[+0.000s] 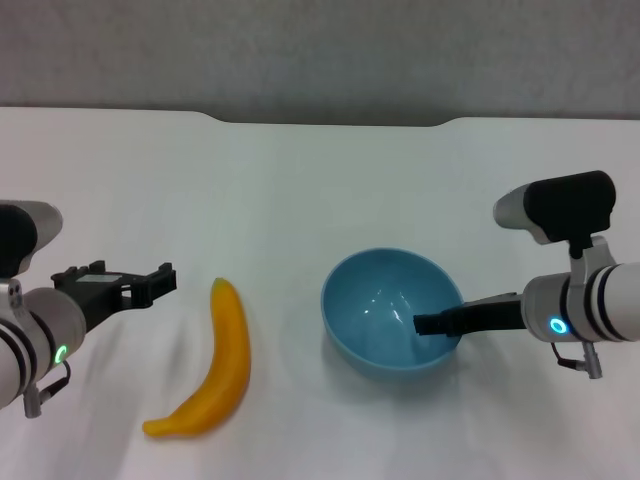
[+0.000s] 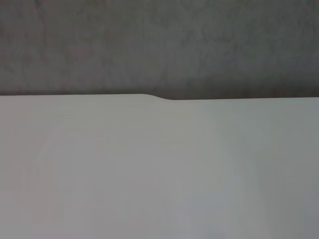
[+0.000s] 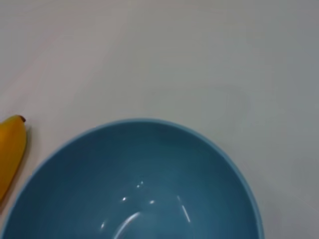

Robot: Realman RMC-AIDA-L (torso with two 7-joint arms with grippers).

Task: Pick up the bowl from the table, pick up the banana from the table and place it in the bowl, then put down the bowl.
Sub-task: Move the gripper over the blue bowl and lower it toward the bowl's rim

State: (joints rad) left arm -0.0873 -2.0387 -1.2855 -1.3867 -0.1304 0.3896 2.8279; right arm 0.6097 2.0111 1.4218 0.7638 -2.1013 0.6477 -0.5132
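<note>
The light blue bowl [image 1: 385, 300] is right of the table's middle and fills the lower part of the right wrist view [image 3: 134, 184]. My right gripper [image 1: 440, 324] reaches in from the right. One black finger lies inside the bowl over its right rim, and the gripper is shut on that rim. The yellow banana [image 1: 218, 365] lies on the white table [image 1: 300, 190] left of the bowl, its dark tip showing in the right wrist view [image 3: 11, 149]. My left gripper [image 1: 160, 282] hovers just left of the banana's far end, open and empty.
The table's far edge has a rounded notch [image 1: 330, 122], also seen in the left wrist view [image 2: 159, 97]. A grey wall [image 1: 320, 50] stands behind it. Bare tabletop lies between banana and bowl.
</note>
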